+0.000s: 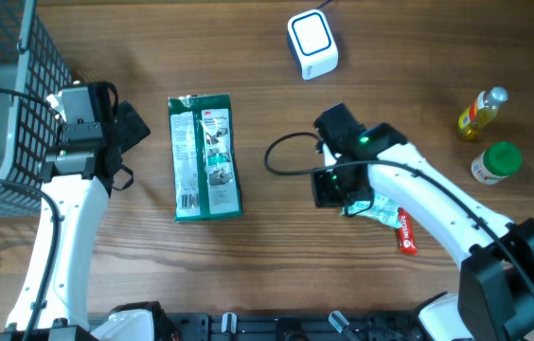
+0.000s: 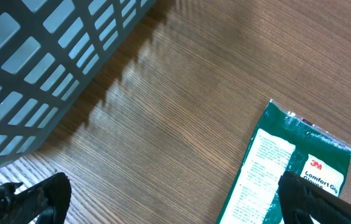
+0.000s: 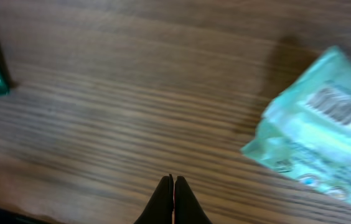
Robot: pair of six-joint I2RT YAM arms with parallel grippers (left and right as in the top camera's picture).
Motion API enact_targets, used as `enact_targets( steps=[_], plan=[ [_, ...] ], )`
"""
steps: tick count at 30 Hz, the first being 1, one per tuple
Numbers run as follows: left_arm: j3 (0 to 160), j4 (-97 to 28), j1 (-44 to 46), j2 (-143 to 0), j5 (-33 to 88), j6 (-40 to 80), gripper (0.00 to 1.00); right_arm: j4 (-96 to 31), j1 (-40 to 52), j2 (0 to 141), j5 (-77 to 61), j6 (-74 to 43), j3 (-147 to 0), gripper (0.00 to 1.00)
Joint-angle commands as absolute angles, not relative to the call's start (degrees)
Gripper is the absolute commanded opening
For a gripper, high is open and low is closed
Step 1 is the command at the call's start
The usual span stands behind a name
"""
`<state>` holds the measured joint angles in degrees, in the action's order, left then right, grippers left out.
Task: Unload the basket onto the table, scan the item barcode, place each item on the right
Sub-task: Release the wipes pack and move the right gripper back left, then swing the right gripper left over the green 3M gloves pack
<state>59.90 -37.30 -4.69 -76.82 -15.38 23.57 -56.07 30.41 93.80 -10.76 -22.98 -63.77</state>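
Overhead first: the right pincer (image 1: 341,201) is hanging over the near right part of the desk (image 1: 267,275), at the inner end of the mint packet (image 1: 381,210). I'm reading that packet as the item to scan. Its long axis is running on a slant, with one end pointing at the desk's near right corner and the other toward the middle. The white scanner (image 1: 312,43) is waiting at the far edge, well apart from it. The left pincer (image 1: 127,133) is idling near the left edge, between the basket (image 1: 2,95) and the green pack (image 1: 205,156).

Over to the left wrist: both dark fingers (image 2: 29,198) are sitting at the bottom corners, spread wide and holding nothing, with the green pack's corner under the right one.

Now the right wrist: the fingertips (image 3: 173,186) are pressing flat together with nothing between them, over bare wood. The packet (image 3: 325,137) is lying just off to their right, blurred, with barcode stripes facing up.

So by my reading this is the pick-up step, and no grip is made. The next move calls for spreading the fingers, shifting across to straddle the packet's edge, pinching, then carrying it to the scanner with the stripes turned toward it.
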Motion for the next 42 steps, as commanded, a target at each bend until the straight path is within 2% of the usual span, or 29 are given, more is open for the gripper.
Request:
enact_targets(
  steps=[1,21,32,37,42],
  plan=[
    [60.38,-37.28,-5.04,-76.55,-16.12,22.9,1.0,-55.9,32.82,94.3,-10.37,-24.23,-63.24,0.04],
    [60.38,-37.28,-5.04,-76.55,-16.14,22.9,1.0,-54.85,39.16,94.3,-6.83,-23.94,-60.64,0.04],
    [60.38,-37.28,-5.04,-76.55,-16.12,22.9,1.0,-48.73,39.11,94.3,8.12,-23.7,-51.66,0.04],
    [60.38,-37.28,-5.04,-76.55,-16.12,22.9,1.0,-45.63,39.03,94.3,8.23,-20.78,-50.39,0.04],
    [60.38,-37.28,-5.04,-76.55,-16.12,22.9,1.0,-45.47,38.2,94.3,13.41,-23.53,-50.39,0.04]
  ],
)
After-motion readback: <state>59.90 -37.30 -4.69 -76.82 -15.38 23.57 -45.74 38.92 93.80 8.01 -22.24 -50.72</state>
